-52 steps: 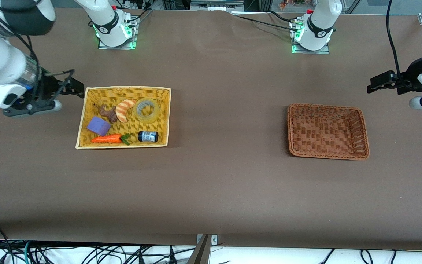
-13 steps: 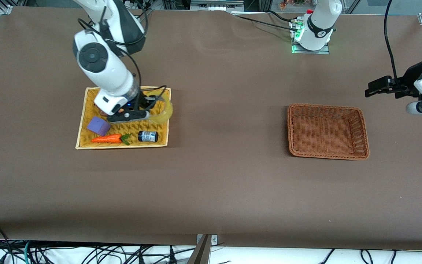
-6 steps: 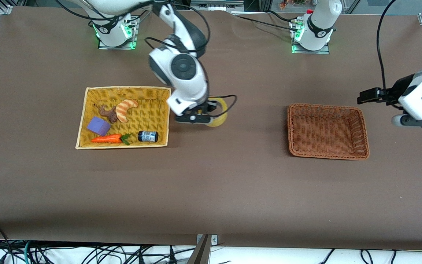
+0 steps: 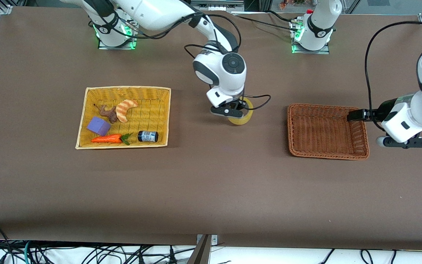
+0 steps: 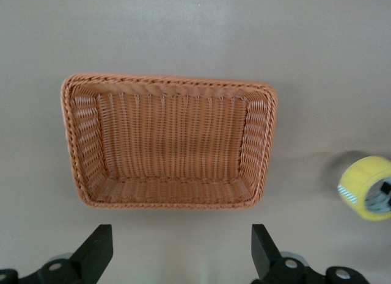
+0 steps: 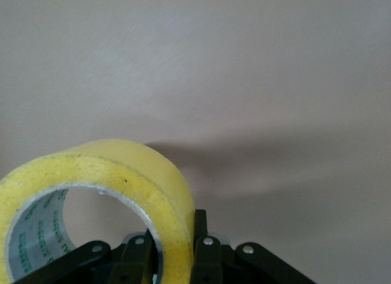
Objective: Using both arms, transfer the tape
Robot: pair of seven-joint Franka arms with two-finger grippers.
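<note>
Your right gripper pinched the tape over mid-table; your left gripper, jaws wide, hung over the bare brown basket; the yellow basket held the jar.

Bright even overhead light, soft shadows on the table, wrist views slightly soft

Tape now out of yellow basket, carried by right gripper over bare table btwn the 2 baskets. Left gripper has come in from 3 o'clock, now over brown basket rim, fingers apart.
</note>
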